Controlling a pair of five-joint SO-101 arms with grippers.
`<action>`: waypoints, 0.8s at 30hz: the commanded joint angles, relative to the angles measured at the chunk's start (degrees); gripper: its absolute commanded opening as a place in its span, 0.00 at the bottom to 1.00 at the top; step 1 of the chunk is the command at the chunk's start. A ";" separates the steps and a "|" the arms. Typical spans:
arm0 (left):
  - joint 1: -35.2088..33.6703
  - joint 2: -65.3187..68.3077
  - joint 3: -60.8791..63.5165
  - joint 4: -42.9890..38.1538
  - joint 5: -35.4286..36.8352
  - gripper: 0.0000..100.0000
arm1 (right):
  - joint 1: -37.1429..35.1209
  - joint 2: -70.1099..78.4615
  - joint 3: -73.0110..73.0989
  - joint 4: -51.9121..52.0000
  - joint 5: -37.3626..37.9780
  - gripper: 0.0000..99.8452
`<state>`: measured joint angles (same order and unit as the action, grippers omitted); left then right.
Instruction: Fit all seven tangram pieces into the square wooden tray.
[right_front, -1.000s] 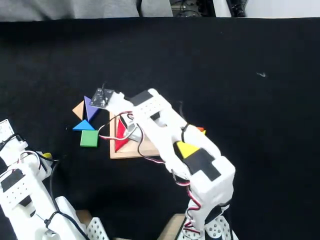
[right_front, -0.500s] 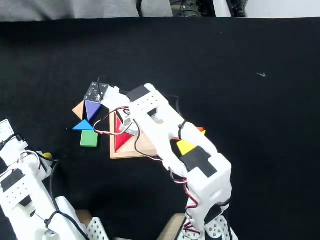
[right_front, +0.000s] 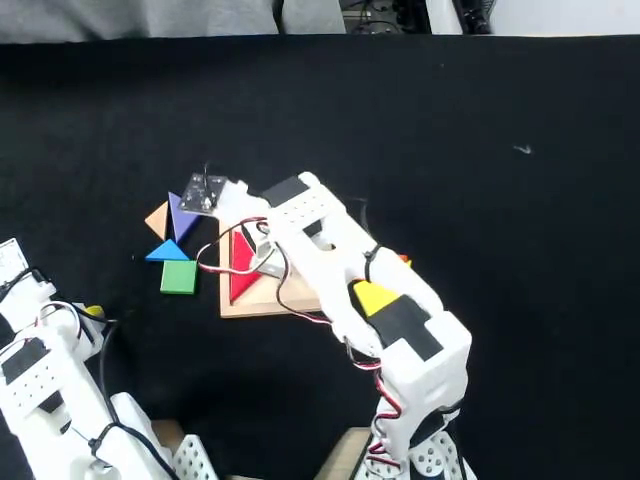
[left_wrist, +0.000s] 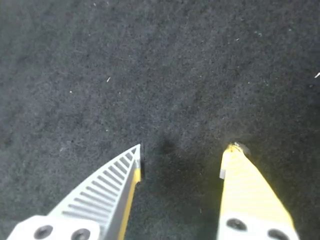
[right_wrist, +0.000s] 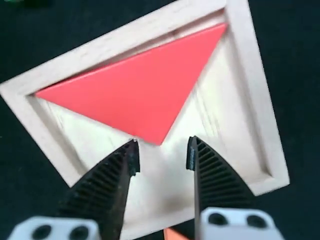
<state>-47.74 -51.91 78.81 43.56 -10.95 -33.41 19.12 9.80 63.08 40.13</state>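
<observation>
A large triangle (right_front: 240, 272) lies in the tray (right_front: 245, 308), along its left wall. Just left of the tray sits a square (right_front: 178, 277), with small triangles (right_front: 180, 222) clustered behind it.

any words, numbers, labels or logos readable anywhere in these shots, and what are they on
No text can be read in any view.
Red triangle and wooden tray: plain surfaces, no print.
Green square and the other loose pieces beside the tray: plain colours, no marks.
Small dark board by the loose pieces: light specks on it, too small to read as text.
</observation>
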 joint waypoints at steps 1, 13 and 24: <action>0.66 -0.44 -0.31 -0.35 0.09 0.26 | -0.88 1.27 -3.12 -0.88 0.70 0.16; 0.66 -0.44 -0.31 -0.35 0.09 0.26 | -6.68 4.00 -7.34 -0.88 0.44 0.16; 0.66 -0.44 -0.31 -0.35 0.09 0.26 | -1.76 -6.37 -9.54 10.64 0.44 0.16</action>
<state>-47.74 -51.91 78.81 43.56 -10.95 -37.45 20.70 3.38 69.67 40.22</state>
